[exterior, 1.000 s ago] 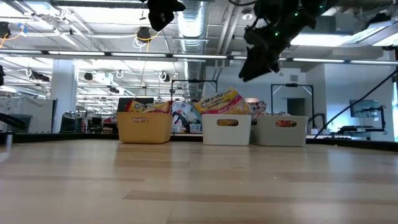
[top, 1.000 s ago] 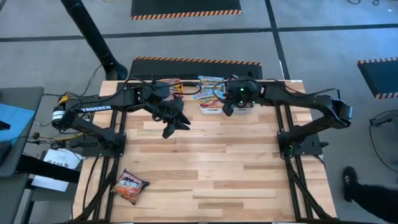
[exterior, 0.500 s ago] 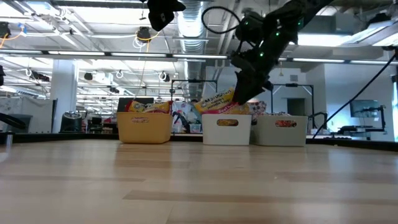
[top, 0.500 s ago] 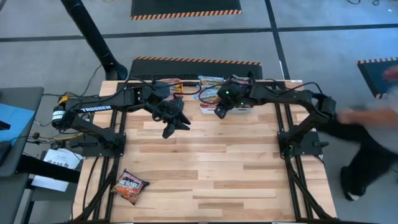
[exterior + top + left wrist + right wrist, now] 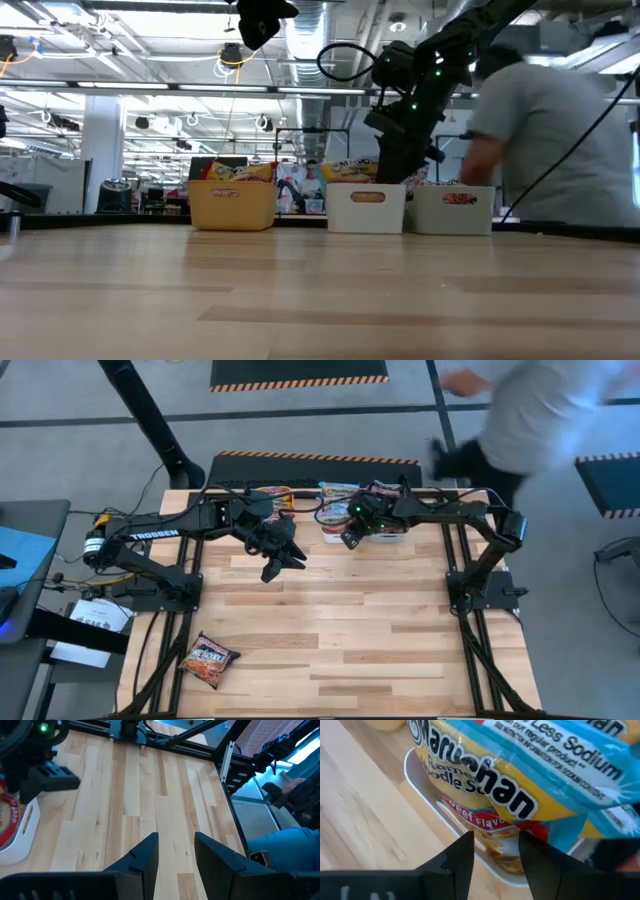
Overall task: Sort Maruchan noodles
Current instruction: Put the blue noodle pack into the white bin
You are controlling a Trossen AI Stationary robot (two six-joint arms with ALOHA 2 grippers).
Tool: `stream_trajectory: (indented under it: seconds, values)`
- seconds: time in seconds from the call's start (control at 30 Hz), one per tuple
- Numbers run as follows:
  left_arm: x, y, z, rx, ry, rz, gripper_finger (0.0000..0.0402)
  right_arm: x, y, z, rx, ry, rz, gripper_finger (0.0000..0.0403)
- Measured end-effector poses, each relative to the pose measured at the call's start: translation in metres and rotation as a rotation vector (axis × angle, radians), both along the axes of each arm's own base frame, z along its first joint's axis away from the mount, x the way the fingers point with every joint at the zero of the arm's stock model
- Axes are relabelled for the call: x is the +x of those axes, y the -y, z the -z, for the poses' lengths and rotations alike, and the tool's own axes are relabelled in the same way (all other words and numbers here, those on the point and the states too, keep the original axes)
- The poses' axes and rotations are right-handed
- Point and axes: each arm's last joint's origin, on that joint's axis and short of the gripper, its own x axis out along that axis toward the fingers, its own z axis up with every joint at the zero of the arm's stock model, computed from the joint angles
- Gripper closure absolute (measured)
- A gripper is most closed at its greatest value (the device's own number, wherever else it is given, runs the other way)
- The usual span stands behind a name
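Right gripper (image 5: 346, 538) moved to white bin (image 5: 338, 537); person (image 5: 535, 405) arrived.

- Person (image 5: 540, 405), high view: motion-blurred and cut off by the top edge; in the low view, blurred and partly behind the right arm.
- White bin (image 5: 367, 207), low view: its packets partly screened by the right pincer (image 5: 392, 165).
- Grey bin (image 5: 455, 209), low view: contents mostly hidden behind its wall.
- Blue-and-yellow packet (image 5: 530, 775), right wrist view: cut off by the picture's edges; print partly out of frame.
- Lone packet (image 5: 208, 659) near the worktop's (image 5: 340, 630) front left corner: lettering too small to read.
- Orange bin (image 5: 272, 495), high view: largely covered by the left arm.
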Motion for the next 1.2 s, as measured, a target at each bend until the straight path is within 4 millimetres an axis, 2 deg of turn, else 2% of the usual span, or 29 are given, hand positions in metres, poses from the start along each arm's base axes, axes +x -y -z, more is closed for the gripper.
stream_trajectory:
  seconds: [0.13,0.37,0.5,0.6,0.9,1.2]
  values:
    - [0.000,0.000,0.000,0.000,0.000,0.000,0.0290,-0.006,-0.005,-0.012,0.010,0.022,-0.012,0.0223]
    - [0.000,0.000,0.000,0.000,0.000,0.000,0.0290,-0.013,-0.017,-0.051,-0.056,0.173,-0.040,0.0223]
    - [0.000,0.000,0.000,0.001,0.002,0.000,0.0290,-0.009,-0.014,-0.060,-0.126,0.256,-0.066,0.0223]
    - [0.000,0.000,0.000,0.000,0.004,0.000,0.0290,-0.003,-0.009,-0.054,-0.137,0.265,-0.062,0.0223]
    - [0.000,0.000,0.000,-0.004,0.002,-0.002,0.0290,0.001,0.003,-0.017,-0.055,0.113,-0.026,0.0223]
    - [0.000,-0.001,0.000,0.020,-0.002,-0.028,0.0290,-0.002,0.005,-0.013,-0.003,0.091,0.037,0.0223]
